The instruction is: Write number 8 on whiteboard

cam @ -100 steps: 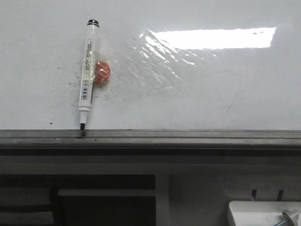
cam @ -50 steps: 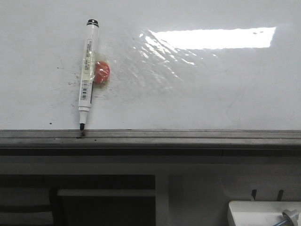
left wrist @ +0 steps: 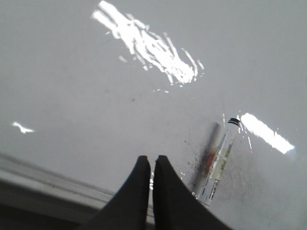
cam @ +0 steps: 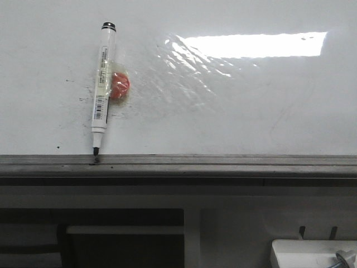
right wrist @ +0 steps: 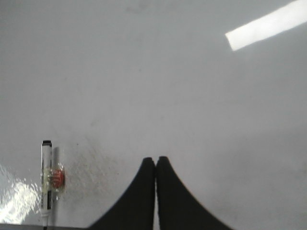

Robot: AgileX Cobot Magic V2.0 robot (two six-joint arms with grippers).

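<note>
In the front view we see one white marker pen [cam: 101,84] with a barcode label, unreadable, taped beside one red round magnet [cam: 119,87] at ten o'clock on the glossy whiteboard [cam: 251,106], tip touching the grey metal ledge [cam: 223,162]. No grippers show here.

The left wrist view shows the left gripper [left wrist: 151,165] pressed nearly together, holding nothing.

The right wrist view shows the right gripper [right wrist: 155,165] closed, empty. We find no number 8 drawn.
</note>
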